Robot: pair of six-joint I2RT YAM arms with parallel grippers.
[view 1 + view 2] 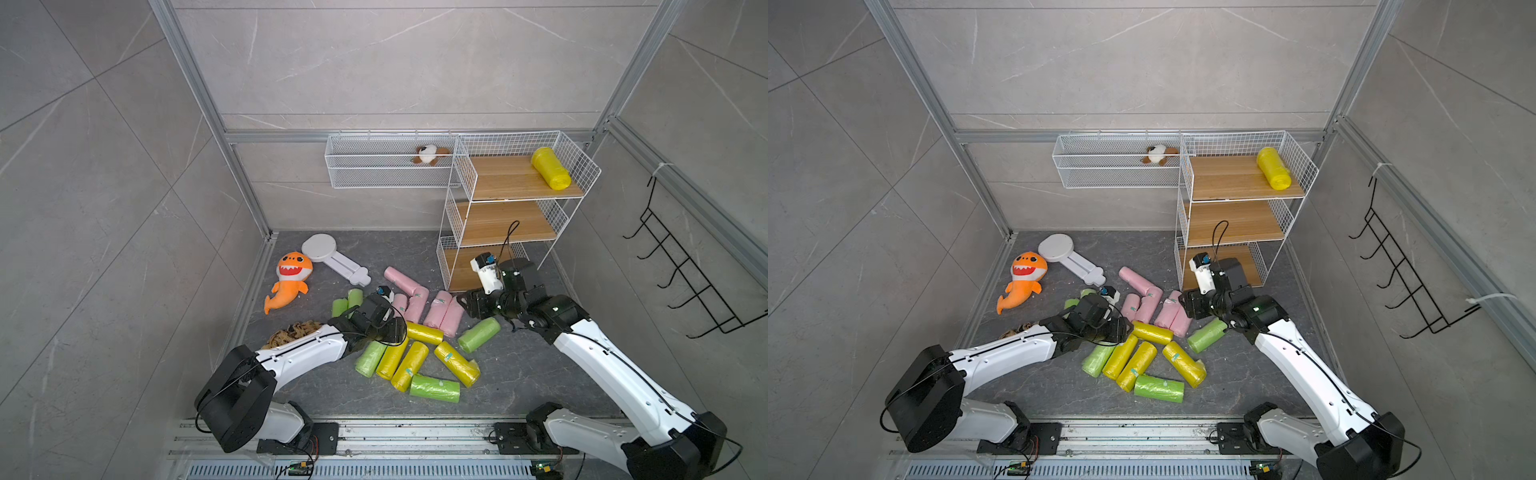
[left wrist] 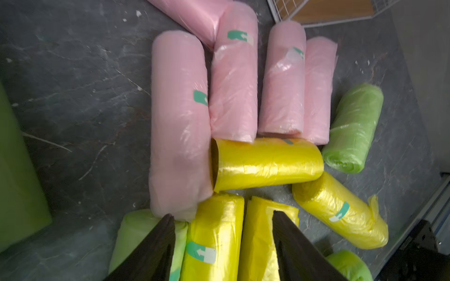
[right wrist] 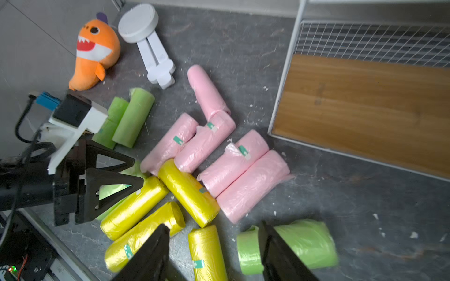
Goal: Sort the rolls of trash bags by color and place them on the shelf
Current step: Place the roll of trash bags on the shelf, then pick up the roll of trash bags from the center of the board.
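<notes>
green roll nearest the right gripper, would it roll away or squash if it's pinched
It would probably roll if nudged sideways: the green roll is a cylinder lying on its side on the flat floor. It is likely squashy rather than stiff, since its film looks wrinkled and loose at the end. The glossy wrap may slip, so a pinch across the middle seems safer.

Setting: robot test cell. You have grey stone-look wall panels (image 1: 374,62) in a silver aluminium-profile frame (image 1: 232,137), two white-and-black robot arms (image 1: 299,357) bolted to a bare metal base rail (image 1: 415,432), small exposed circuit boards (image 1: 299,468) below.
</notes>
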